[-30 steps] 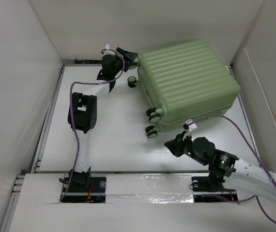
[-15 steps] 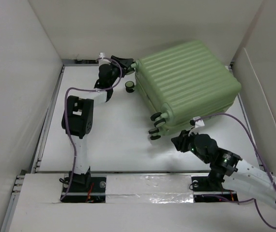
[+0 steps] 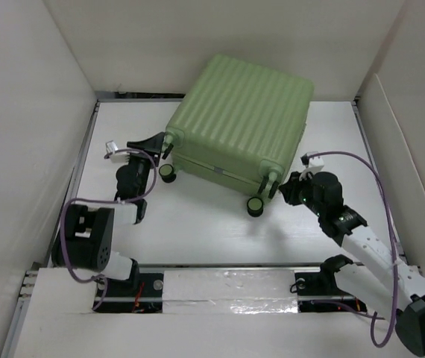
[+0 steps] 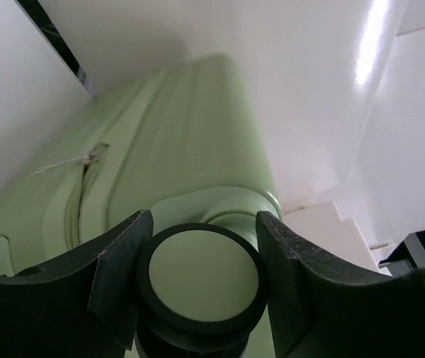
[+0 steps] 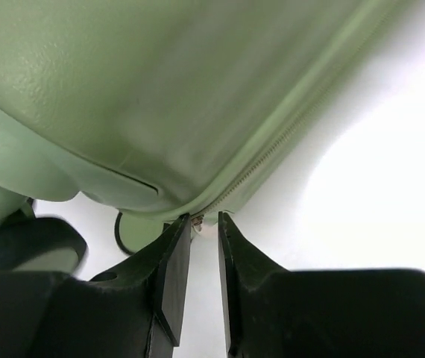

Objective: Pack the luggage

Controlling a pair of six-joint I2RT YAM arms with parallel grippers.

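Observation:
The luggage point(image 3: 235, 112), a light-green ribbed hard-shell suitcase, stands closed at the back middle of the table with its black spinner wheels toward the arms. My left gripper point(image 3: 162, 143) is at its near-left corner. In the left wrist view the gripper point(image 4: 203, 218) is shut on one wheel point(image 4: 203, 277), a finger touching each side. My right gripper point(image 3: 288, 188) is at the near-right corner beside a wheel point(image 3: 272, 179). In the right wrist view the gripper point(image 5: 204, 218) has its fingers a narrow gap apart, tips at the zip seam point(image 5: 265, 168). Nothing shows between the pads.
White walls box in the table on the left, back and right. The suitcase point(image 4: 175, 142) fills part of both wrist views. Two more wheels show in the top view point(image 3: 169, 173) point(image 3: 256, 206). A zip pull point(image 4: 86, 158) shows on the side.
The suitcase has swung from the back right to the back middle and turned its wheels toward the arms. The left arm has folded back toward its base; the right gripper moved up to the corner.

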